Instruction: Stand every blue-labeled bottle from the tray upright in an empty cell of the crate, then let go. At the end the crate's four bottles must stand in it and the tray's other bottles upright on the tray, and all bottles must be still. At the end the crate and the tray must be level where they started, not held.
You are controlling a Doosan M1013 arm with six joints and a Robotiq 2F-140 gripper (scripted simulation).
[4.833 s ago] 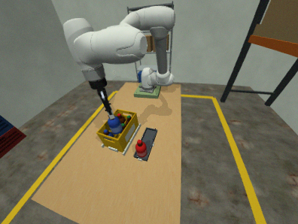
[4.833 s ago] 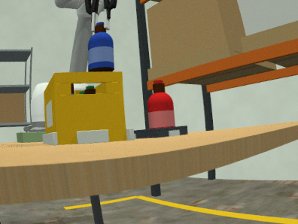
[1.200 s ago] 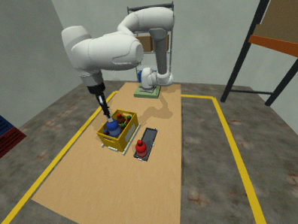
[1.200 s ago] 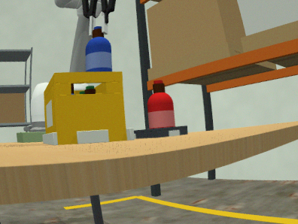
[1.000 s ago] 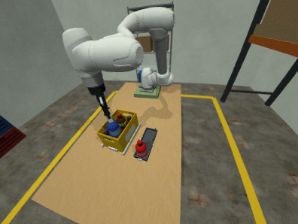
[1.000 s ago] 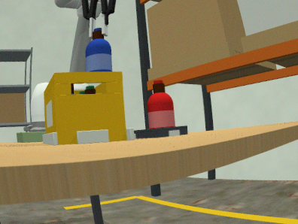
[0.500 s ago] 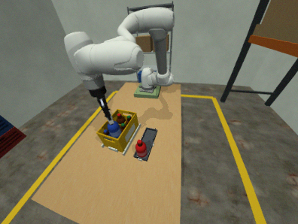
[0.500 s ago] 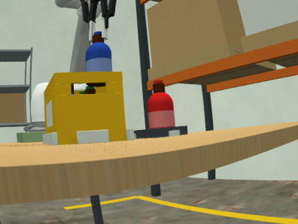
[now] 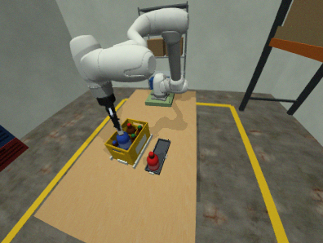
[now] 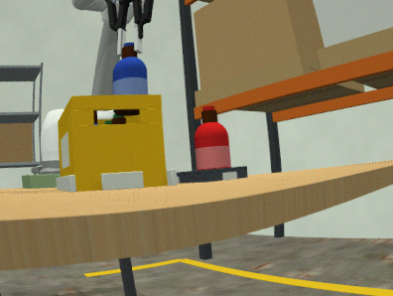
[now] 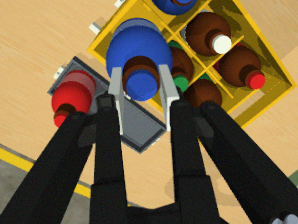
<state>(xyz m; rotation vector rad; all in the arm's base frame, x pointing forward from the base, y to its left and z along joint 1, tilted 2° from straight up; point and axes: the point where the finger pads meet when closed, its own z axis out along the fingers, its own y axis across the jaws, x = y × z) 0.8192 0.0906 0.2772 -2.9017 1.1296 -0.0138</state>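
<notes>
Blue bottle (image 10: pixel 130 75) above yellow crate (image 10: pixel 116 154)

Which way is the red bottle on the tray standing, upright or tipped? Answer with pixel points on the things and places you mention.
Upright: the red bottle (image 9: pixel 152 162) (image 10: pixel 212 144) (image 11: pixel 74 96) has its cap on top, its base on the tray (image 9: pixel 164 146) (image 10: pixel 239 173) (image 11: pixel 142 126).

Blue-labeled bottle's (image 9: pixel 123 141) (image 10: pixel 130 76) (image 11: pixel 138 52) base hidden by the crate's wall (image 9: pixel 119 156) (image 10: pixel 116 154) (image 11: pixel 98 46).
</notes>
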